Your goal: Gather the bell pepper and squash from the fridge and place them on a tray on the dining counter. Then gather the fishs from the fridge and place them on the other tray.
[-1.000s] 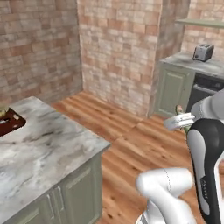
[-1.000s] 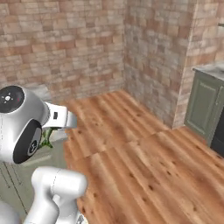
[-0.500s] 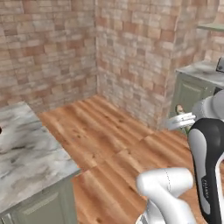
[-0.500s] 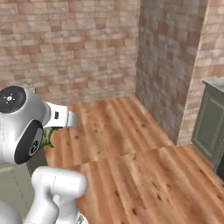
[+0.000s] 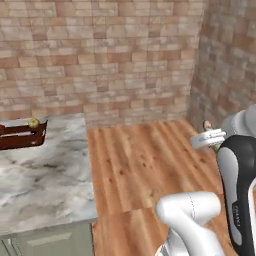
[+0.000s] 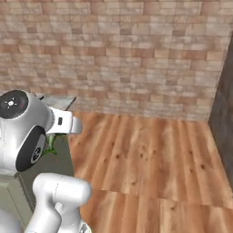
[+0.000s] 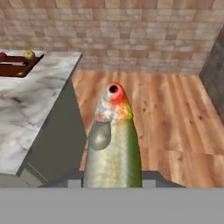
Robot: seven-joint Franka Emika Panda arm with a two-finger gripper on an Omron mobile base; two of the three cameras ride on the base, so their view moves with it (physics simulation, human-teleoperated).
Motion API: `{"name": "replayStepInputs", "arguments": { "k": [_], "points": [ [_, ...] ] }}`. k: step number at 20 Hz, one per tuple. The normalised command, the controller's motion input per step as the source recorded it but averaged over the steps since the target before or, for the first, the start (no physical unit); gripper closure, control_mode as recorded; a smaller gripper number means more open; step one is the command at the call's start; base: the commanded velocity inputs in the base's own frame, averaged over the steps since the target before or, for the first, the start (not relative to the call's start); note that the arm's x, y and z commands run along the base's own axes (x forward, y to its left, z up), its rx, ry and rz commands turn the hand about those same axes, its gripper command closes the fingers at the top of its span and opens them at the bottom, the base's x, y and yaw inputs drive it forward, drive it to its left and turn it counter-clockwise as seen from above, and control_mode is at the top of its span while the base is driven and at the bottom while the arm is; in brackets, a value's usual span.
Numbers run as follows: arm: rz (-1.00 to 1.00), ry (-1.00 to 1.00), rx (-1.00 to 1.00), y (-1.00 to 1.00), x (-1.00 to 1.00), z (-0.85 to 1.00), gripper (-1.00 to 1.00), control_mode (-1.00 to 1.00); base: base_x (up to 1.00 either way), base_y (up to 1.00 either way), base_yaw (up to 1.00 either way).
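My gripper (image 7: pixel 113 176) is shut on a fish (image 7: pixel 113 140) with a silvery-green body and a red-orange head, which points away from the hand over the wooden floor. The fish's tip (image 5: pixel 206 124) pokes up past the white hand at the right of the left base view. The dining counter (image 7: pixel 30 103) with its marble top lies to the left. At its far end sits a dark brown tray (image 7: pixel 17 66) holding the yellow squash (image 7: pixel 29 54) and the red bell pepper (image 7: pixel 3 56). The left base view also shows the tray (image 5: pixel 20 136) and squash (image 5: pixel 33 122). The fridge is out of view.
A brick wall (image 5: pixel 110 55) closes the far side, with another brick wall (image 5: pixel 230 65) at the right. Wooden floor (image 6: pixel 145 150) stretches between the counter's end and the walls. The counter's sage-green base (image 7: pixel 61 140) stands close on the left.
Both base views have swung round, so the camera has moved. The cabinets at the right have left the picture and the counter with its tray now lies at the left. The fish stays held.
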Motion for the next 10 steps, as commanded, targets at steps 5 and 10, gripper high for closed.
{"name": "replayStepInputs", "arguments": {
  "k": [5, 10],
  "points": [
    [0.0, 0.0, 0.0, 0.0, 0.0, 0.0, 1.0, 1.0, 0.77, -0.38, 0.75],
    [0.0, 0.0, 0.0, 0.0, 0.0, 0.0, 1.0, 1.0, 0.97, -1.0, 0.28]
  ]
}}
